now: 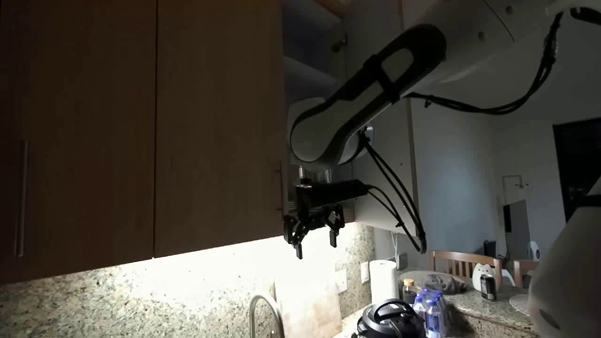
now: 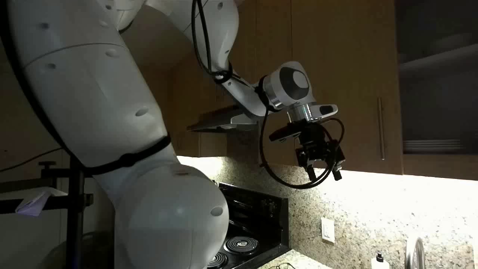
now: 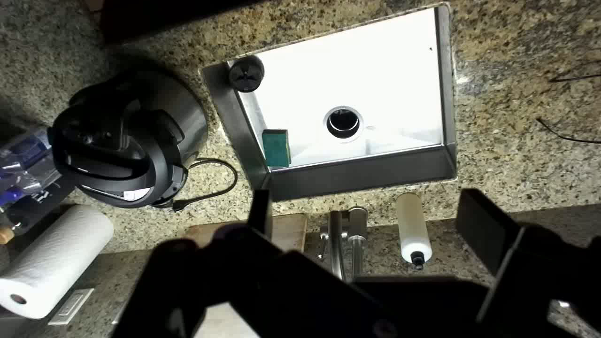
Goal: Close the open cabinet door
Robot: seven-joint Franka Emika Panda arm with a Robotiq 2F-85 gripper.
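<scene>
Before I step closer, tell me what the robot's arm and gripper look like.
The arm is white and rounded, with dark trim and small grey oval caps. Black cables run outside it, and black bands wrap it. The gripper is black, with two slim, jointed fingers.

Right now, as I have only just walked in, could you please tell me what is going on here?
A robot arm is at work in a kitchen, set to close the cabinet door, which stands open and leaves a shelf exposed. At this moment it is holding nothing: the gripper points down, open and empty, and the wrist view looks down on the sink. The door is not yet closed, and I cannot tell whether the arm touches it.
</scene>
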